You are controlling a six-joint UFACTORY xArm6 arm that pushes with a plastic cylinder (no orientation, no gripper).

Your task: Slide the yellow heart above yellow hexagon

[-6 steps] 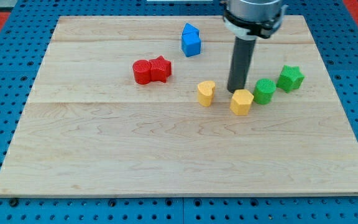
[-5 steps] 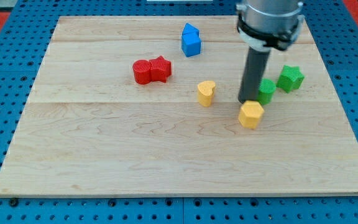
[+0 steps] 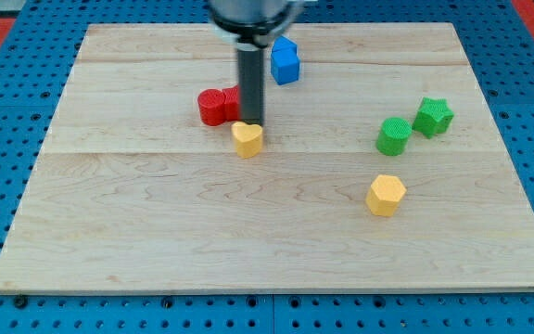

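The yellow heart (image 3: 247,139) lies left of the board's middle. My tip (image 3: 249,123) stands right at its top edge, touching it or nearly so. The yellow hexagon (image 3: 386,195) lies far off toward the view's lower right. The rod rises from the tip to the view's top and hides part of the red blocks behind it.
Two red blocks (image 3: 216,106) sit together just left of the rod. A blue block (image 3: 286,61) is near the top centre. A green cylinder (image 3: 393,136) and a green star (image 3: 433,117) are at the right. The wooden board (image 3: 156,241) lies on a blue pegboard.
My tip has moved from beside the hexagon at the right to the left, above the heart. The heart has shifted left. The hexagon has slid toward the view's bottom.
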